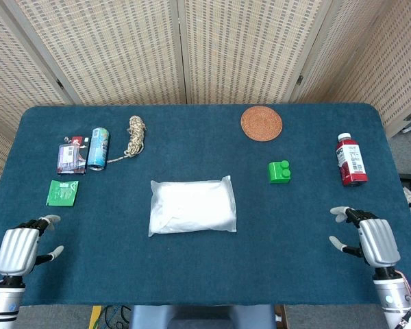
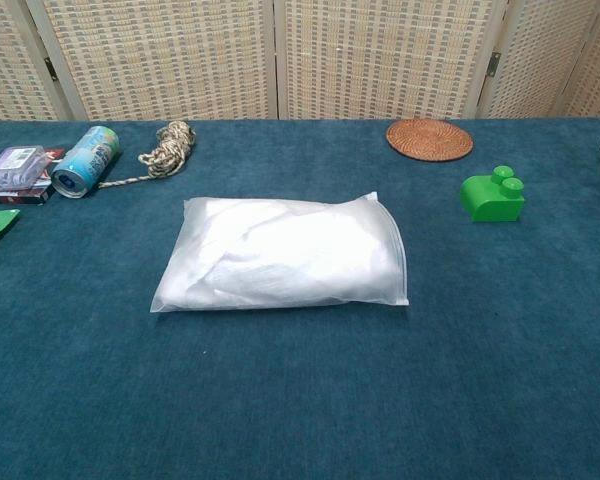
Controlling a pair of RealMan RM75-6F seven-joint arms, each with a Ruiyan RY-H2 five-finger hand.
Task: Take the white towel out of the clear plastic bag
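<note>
A clear plastic bag (image 1: 192, 205) (image 2: 280, 252) lies flat at the middle of the blue table, filled by the folded white towel (image 1: 190, 208) (image 2: 270, 255) inside it. Its sealed edge runs along the right side. My left hand (image 1: 24, 245) hovers at the near left corner of the table, fingers apart and holding nothing. Over the near right corner, my right hand (image 1: 368, 236) is likewise empty with fingers spread. Both hands are far from the bag and appear only in the head view.
Left of the bag lie a green packet (image 1: 62, 192), a dark box (image 1: 71, 157), a blue can (image 1: 98, 147) (image 2: 85, 160) and a coiled rope (image 1: 135, 134) (image 2: 167, 148). A woven coaster (image 1: 262, 123) (image 2: 429, 139), green block (image 1: 280, 172) (image 2: 492, 195) and red bottle (image 1: 351, 160) sit right.
</note>
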